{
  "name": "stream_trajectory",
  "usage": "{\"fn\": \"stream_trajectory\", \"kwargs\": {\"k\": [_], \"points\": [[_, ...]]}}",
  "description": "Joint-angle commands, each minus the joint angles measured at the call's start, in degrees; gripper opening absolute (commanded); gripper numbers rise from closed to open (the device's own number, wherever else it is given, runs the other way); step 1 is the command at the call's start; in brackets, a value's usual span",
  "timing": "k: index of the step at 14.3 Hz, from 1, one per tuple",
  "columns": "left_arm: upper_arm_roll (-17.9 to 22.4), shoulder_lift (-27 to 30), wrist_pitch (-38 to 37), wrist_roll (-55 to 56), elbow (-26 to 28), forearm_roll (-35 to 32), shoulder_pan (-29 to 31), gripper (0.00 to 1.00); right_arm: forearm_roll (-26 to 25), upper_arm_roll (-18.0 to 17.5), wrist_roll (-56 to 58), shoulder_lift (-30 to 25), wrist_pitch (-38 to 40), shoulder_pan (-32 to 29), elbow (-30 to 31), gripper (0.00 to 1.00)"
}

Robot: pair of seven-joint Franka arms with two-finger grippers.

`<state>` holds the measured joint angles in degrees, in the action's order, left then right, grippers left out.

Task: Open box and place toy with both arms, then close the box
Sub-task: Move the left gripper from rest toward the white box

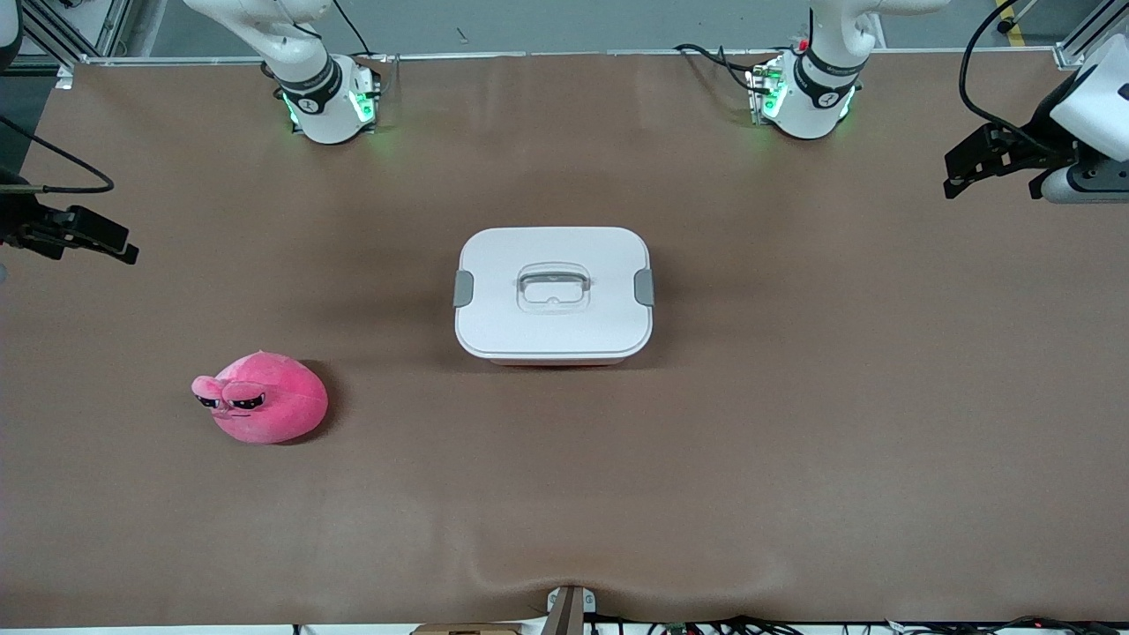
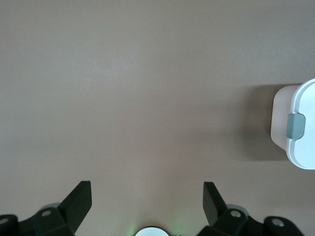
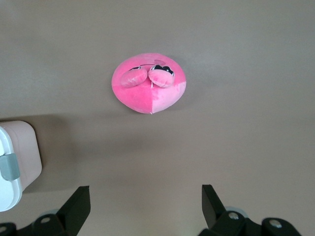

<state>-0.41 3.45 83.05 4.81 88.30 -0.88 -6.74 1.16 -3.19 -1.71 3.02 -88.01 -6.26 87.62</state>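
**Nothing begun: box shut, toy on the table**

The box [image 1: 554,295] is seen at the middle of the table [image 1: 794,459], its white lid [image 1: 554,265] seated and both grey clips [image 1: 463,288] apparently down against the sides. The toy [image 1: 262,408] lies on the table, well apart from the box, nearer to the front camera and toward the right arm's end.

The left gripper [image 2: 146,196] is held over bare table at the left arm's end, its jaws spread wide and nothing between them; one clip and a corner of the box show at the edge of its wrist view. The right gripper [image 3: 146,199] is held over the table at the right arm's end, likewise spread wide and empty (the toy lies in plain sight under its camera).

Judged from this, no step is done. Unclipping, lifting the lid, placing the toy and closing are all left.
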Motion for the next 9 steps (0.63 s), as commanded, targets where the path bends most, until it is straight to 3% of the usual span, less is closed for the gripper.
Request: {"fn": "stream_trajectory", "kwargs": {"k": [1, 9], "points": [[-0.1, -0.6, -0.6, 0.5, -1.2, 0.1, 0.3, 1.00, -0.3, -0.2, -0.5, -0.3, 0.6, 0.5, -0.5, 1.00], [0.1, -2.7, -1.5, -0.1, -1.8, -0.4, 0.3, 1.00, -0.4, -0.2, -0.4, -0.4, 0.0, 0.5, -0.5, 1.00]]}}
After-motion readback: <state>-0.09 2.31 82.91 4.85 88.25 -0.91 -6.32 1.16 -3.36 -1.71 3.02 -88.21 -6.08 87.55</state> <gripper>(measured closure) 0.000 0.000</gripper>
